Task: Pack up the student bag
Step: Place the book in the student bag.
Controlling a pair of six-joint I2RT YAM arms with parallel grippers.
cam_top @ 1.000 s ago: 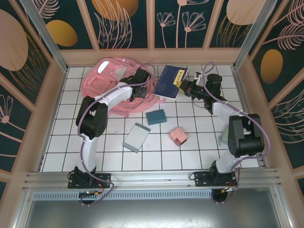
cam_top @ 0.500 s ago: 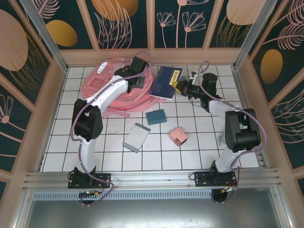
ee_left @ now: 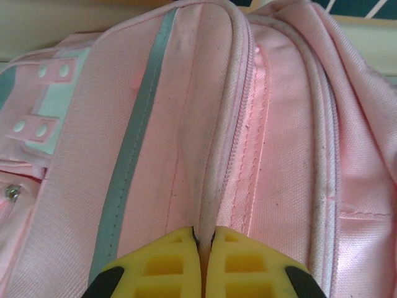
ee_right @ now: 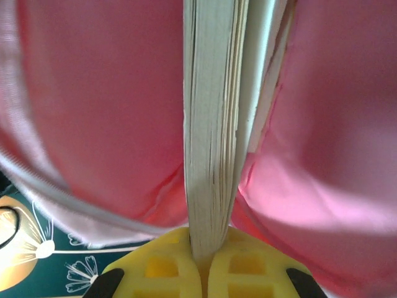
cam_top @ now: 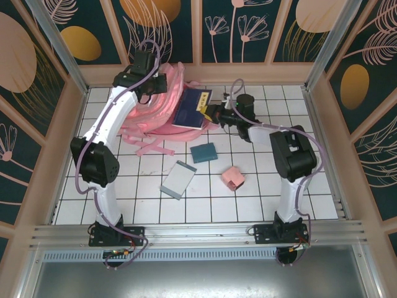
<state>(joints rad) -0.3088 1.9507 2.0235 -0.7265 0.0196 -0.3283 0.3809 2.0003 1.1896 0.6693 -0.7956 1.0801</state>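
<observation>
So my left gripper [ee_left: 202,241] is pinched shut on a ridge of the bag [cam_top: 162,107], right beside its zipper. The bag sits at the far left of the tabletop [cam_top: 260,186], by the back wall. My right gripper [ee_right: 200,251] is clamped tight on the book [cam_top: 191,107] by its page edge, with pink fabric behind it on both sides. A teal pad [cam_top: 203,152], grey notebook [cam_top: 178,179] and small pink box [cam_top: 233,178] lie nearer me, apart from the bag.
</observation>
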